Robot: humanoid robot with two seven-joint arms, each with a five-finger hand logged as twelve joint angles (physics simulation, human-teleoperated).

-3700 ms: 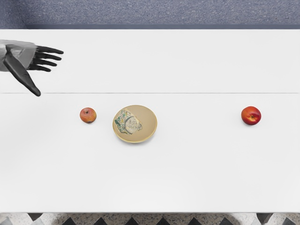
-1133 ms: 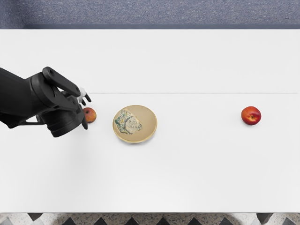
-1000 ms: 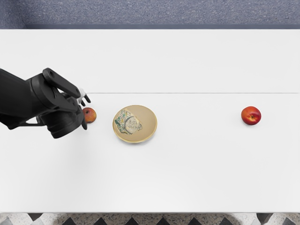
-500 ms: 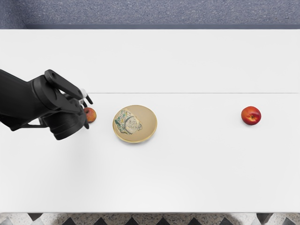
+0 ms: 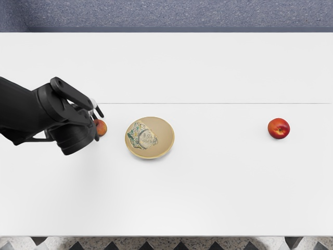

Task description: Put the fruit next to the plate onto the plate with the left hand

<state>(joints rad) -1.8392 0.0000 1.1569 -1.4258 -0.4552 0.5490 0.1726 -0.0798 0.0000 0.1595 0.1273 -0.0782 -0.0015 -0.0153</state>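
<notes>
A small red-orange fruit [image 5: 101, 127] lies on the white table just left of the tan plate [image 5: 162, 136], which has a patterned centre. My left hand [image 5: 91, 122] comes in from the left edge and sits right against the fruit's left side, hiding about half of it. The back of the hand faces the camera, so its grip on the fruit is hidden. The fruit rests on the table, a short gap from the plate's rim. A second, larger red fruit [image 5: 279, 128] lies far to the right. The right arm is out of view.
The table [image 5: 208, 187] is white with a thin seam running across it behind the plate. Its front edge runs near the bottom of the picture, with a checkered floor below. A grey-blue wall lies beyond the far edge.
The left hand came down from the far left to the small fruit. Over the last second it has crept slightly right and covers more of it. Fruit and plate have stayed put.
</notes>
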